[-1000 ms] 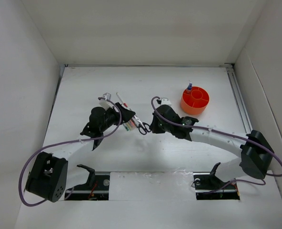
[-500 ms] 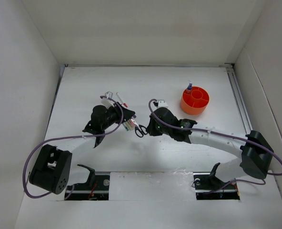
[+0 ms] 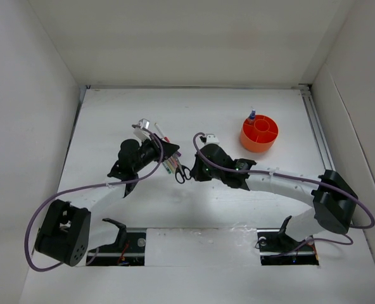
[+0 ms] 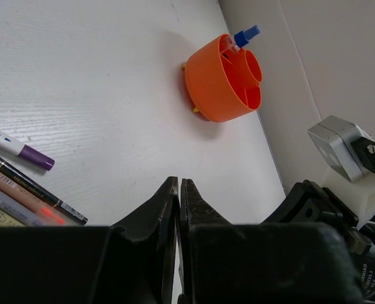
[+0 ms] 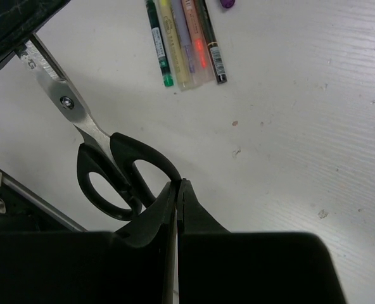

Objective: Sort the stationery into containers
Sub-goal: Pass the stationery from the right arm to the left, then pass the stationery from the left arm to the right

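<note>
**Item 1, left gripper (image 4: 177,190).** I am keeping its two fingers closed on the blade end of the scissors. It is pointing across the white table (image 4: 111,76) towards the tub, with the pens lying just beside it.

**Item 2, right gripper (image 5: 177,190).** I am holding this one closed as well, finger against finger. Its tips are touching the rim of one black handle loop of the scissors (image 5: 102,171). I cannot tell whether they are pinching that rim or only resting against it.

**Item 3, scissors.** They are held up off the table by my left gripper with the blades closed. The steel blade is running away from my right fingers and passing between my left fingers at the corner of the right wrist view.

**Item 4, pens (image 5: 184,44).** Green, yellow, pink and dark ones are lying side by side in a row on the table. A purple-capped pen (image 4: 19,150) is lying beside the row.

**Item 5, orange tub (image 4: 206,88).** It is standing upright, well apart from both grippers, with its inner dividers showing. A blue-capped bottle (image 4: 244,35) is standing in a compartment at its far edge.
</note>
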